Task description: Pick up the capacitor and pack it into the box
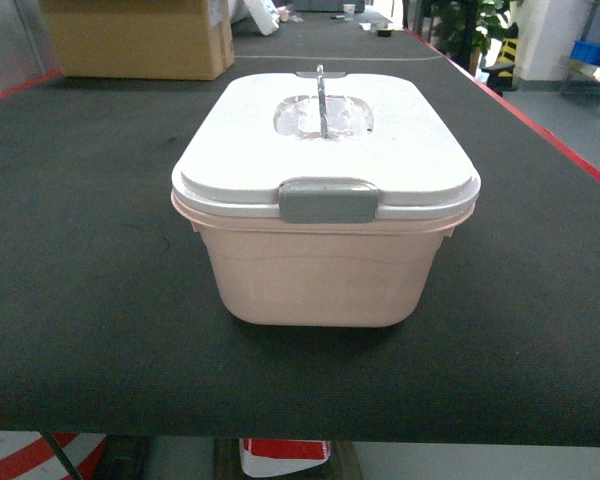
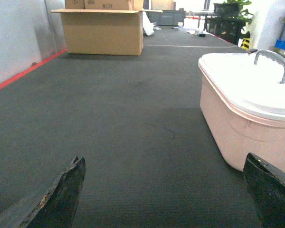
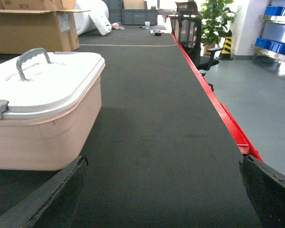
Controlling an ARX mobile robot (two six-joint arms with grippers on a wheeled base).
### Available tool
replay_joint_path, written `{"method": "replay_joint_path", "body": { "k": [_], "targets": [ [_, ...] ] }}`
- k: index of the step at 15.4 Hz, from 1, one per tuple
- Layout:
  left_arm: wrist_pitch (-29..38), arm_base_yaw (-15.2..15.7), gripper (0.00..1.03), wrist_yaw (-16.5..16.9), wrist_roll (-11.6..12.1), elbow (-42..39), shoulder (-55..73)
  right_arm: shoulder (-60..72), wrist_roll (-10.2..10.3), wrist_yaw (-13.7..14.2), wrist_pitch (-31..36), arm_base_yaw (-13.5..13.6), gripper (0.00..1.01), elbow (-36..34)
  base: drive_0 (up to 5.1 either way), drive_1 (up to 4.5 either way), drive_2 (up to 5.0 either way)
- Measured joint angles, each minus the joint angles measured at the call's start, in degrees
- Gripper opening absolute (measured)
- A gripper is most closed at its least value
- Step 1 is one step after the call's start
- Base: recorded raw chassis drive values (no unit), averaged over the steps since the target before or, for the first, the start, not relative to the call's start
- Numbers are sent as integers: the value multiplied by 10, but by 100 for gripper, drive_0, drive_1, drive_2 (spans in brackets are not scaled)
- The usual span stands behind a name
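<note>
The pink box [image 1: 320, 275] sits in the middle of the dark worktop [image 1: 90, 300] with its white lid [image 1: 325, 140] on, the grey clasp [image 1: 328, 200] down and the handle [image 1: 320, 95] upright. No capacitor shows in any view. The left hand [image 2: 166, 190] and the right hand [image 3: 164, 190] hang low over the worktop on either side of the box, fingers wide apart and holding nothing; a cardboard carton [image 1: 140, 38] stands at the far end.

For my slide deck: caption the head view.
Pale pink plastic tub with clasped white lid on dark mat; no capacitor visible.
</note>
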Motion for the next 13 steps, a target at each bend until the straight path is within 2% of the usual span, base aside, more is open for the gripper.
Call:
{"method": "replay_joint_path", "body": {
  "k": [13],
  "targets": [
    [0,0,98,0,0,0,0,0,0,0,0,0,98,0,0,0,0]
  ]
}}
